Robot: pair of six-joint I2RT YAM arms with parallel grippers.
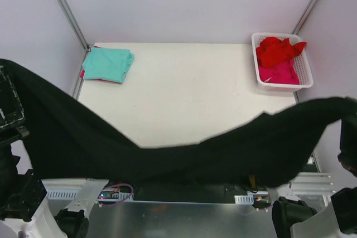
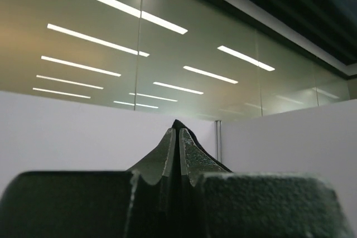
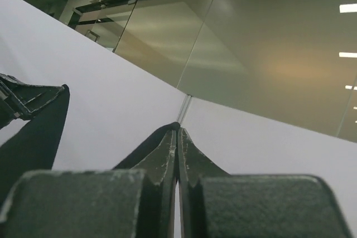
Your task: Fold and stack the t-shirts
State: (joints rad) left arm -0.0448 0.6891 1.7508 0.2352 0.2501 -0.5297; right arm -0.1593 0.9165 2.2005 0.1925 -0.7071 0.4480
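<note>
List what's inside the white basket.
The white basket holds a crumpled red t-shirt at its far end and a pink t-shirt nearer. Anything beneath them, and the basket's floor, is covered.

top camera looks down on the table (image 1: pixel 195 93); wrist cameras face upward.

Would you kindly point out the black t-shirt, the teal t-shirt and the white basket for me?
black t-shirt (image 1: pixel 167 160), top external view, middle of the hanging cloth.
teal t-shirt (image 1: pixel 109 64), top external view, centre of its folded top face.
white basket (image 1: pixel 285 86), top external view, near wall.
</note>
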